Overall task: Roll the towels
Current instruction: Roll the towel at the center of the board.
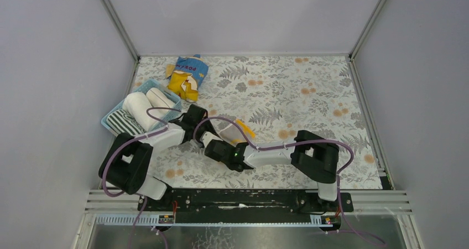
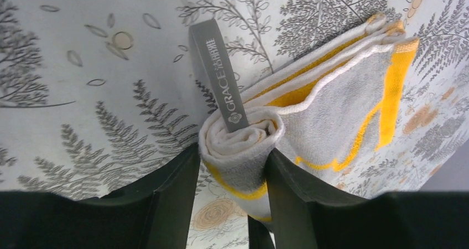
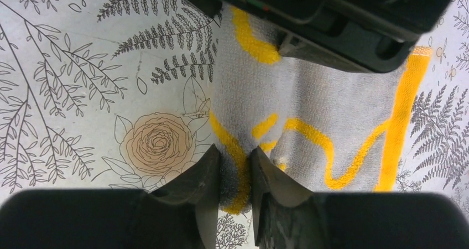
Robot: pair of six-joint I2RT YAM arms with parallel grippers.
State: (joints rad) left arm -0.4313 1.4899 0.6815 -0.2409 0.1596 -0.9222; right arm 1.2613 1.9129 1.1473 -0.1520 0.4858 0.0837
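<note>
The beige towel [image 2: 343, 110] with yellow squiggles sits around the middle of the counter [image 1: 309, 88], partly rolled. One end is a tight little coil and the rest lies flat and folded, fluffy terry with a white corded edge. A grey GRACE tag [image 2: 218, 72] pokes out of the coil. The left fingers [image 2: 177, 188] are part open around the coil, and the right fingers [image 3: 206, 177] squeeze it at the other end of the roll.

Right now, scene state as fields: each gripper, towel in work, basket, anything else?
left gripper: part open around rolled end of beige towel
right gripper: shut on same towel
beige towel: partly rolled, far end loose, grey label sticking out of the roll
basket: two white rolls, one striped towel
snack bag: just beyond basket
</note>
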